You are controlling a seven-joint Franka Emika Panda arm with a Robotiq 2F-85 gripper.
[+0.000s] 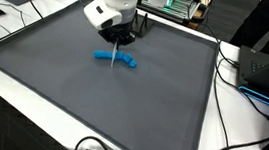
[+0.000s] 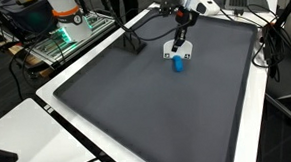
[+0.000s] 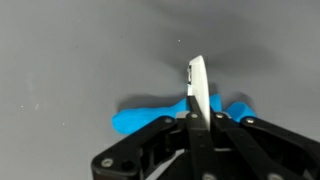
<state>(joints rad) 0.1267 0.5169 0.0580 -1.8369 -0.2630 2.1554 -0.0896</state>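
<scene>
Blue piece [image 1: 117,58] lies flat on the grey mat [image 1: 53,87], just under the gripper [image 1: 118,35]. Its jaws clamp a thin white plate by its edge, probably for a firm hold.

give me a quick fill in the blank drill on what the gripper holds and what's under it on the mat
1. The gripper is shut on a thin ___ plate.
2. Under the gripper lies a ___ object.
3. The mat beneath that object is dark ___.

Missing words: white; blue; grey
</scene>
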